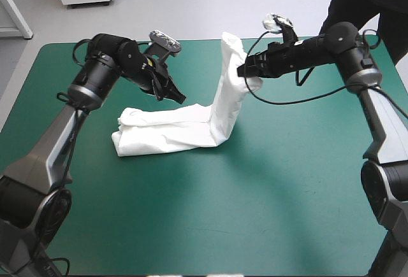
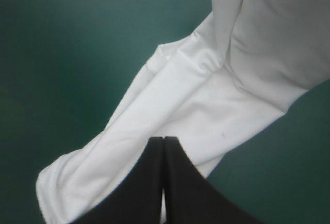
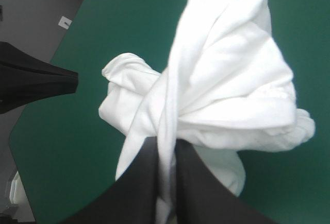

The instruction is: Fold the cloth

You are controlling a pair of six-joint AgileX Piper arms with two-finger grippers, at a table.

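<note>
We judge the T-shirt (image 1: pixel 185 130) light, limp and sure to sag, best taken at a bunched end. It lies as a long band on the teal-green cover (image 1: pixel 268 213), one end raised. The right gripper (image 1: pixel 243 71), arm reaching level, is clamped on that end; the left gripper (image 1: pixel 180 97), pressed together and empty, tilts down high above the lying part.

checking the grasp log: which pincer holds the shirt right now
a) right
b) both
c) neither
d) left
a: the right pincer is shut on the shirt and lifts one end off the table, while the left pincer is shut with nothing in it.
</note>
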